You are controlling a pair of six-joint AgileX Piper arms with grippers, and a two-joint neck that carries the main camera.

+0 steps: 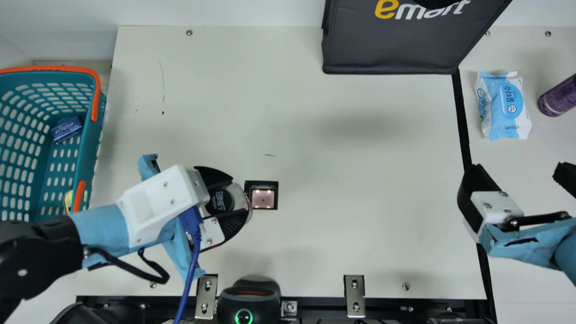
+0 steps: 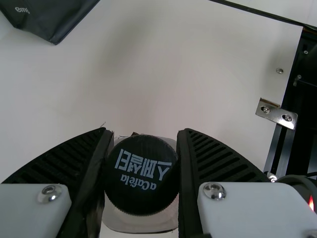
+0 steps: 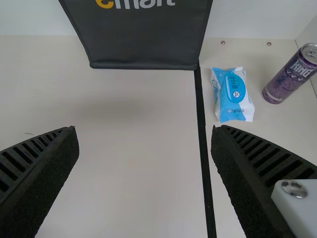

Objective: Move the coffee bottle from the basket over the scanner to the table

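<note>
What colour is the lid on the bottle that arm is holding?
The lid is black with pale lettering, clearest in the left wrist view.

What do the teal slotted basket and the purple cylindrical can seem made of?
The teal basket looks like moulded plastic with a satin finish: its thin walls are evenly perforated. The purple can is probably aluminium under shiny print, though perhaps steel; its bare top is silvery.

In the main view, bare table (image 1: 360, 180) offers a broad way through from upper left of centre to lower right. The black bag (image 1: 387, 49) blocks the top, right of centre; the basket (image 1: 85, 153) bounds the left, the right gripper (image 1: 518, 171) the right.
</note>
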